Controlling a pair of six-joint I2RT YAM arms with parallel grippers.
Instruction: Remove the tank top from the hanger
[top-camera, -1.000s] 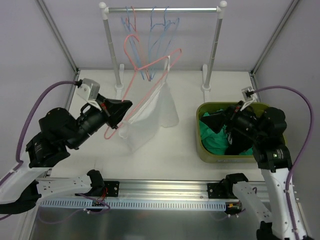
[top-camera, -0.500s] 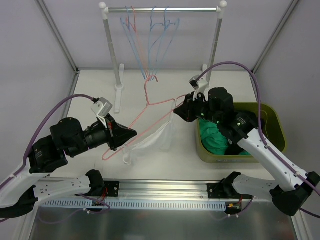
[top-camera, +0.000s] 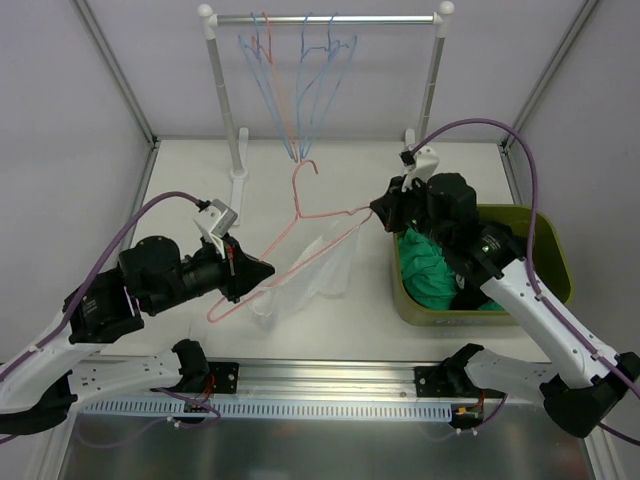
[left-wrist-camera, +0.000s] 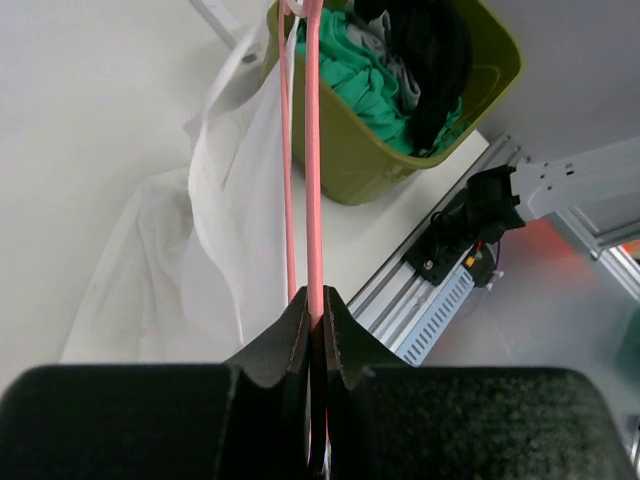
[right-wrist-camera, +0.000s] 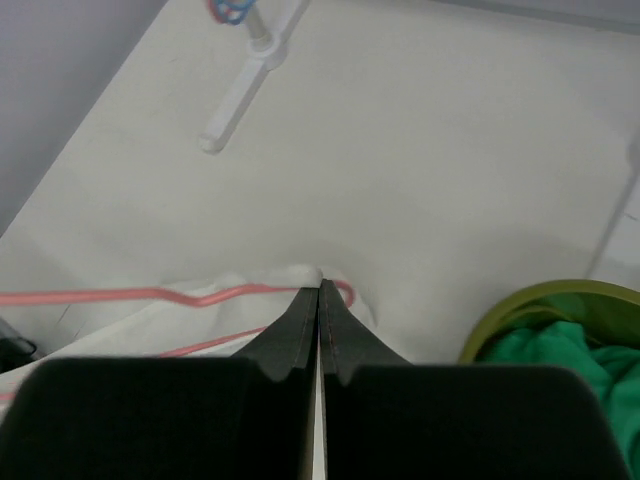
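Tank top (top-camera: 312, 268): white, still on the pink hanger (top-camera: 296, 200), draped off the wire between the two arms and sagging toward the tabletop (top-camera: 340, 320)
right pincer (top-camera: 383, 208): clamped shut on the white fabric right at the hanger's far corner. Honestly can't tell if the wire is caught in there too
left pincer (top-camera: 264, 270): squeezed tight on the pink wire at the hanger's near end
hanger: off the rack (top-camera: 325, 18), held roughly level from left to right, hook pointing toward the back
bin (top-camera: 550, 225): olive green, just right of the right pincer, stuffed with green and dark clothes
rack: at the back, with a few blue and red spare hangers (top-camera: 310, 60) on the bar
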